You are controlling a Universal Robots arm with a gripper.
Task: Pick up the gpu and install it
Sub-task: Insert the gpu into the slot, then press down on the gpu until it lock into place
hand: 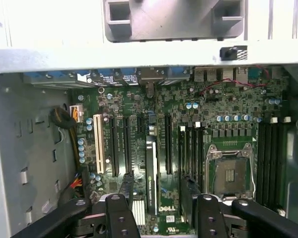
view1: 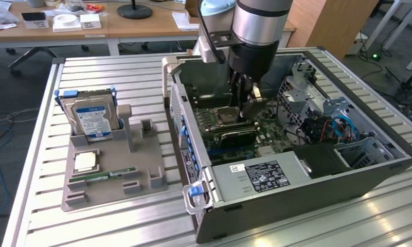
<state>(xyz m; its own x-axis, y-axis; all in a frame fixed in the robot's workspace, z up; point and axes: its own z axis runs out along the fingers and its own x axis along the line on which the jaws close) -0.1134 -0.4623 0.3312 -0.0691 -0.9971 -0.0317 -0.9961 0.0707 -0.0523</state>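
Black gripper fingers (hand: 120,218) fill the foreground, and the claw (hand: 156,191) stands well open, straddling the gpu (hand: 150,168) with nothing clamped. That thin dark card stands edge-up in a slot on the green motherboard (hand: 228,114), beside the silver processor socket (hand: 231,171). From outside, the gripper (view1: 246,110) hangs in the open grey metal computer case (view1: 295,206), just above the card (view1: 230,138).
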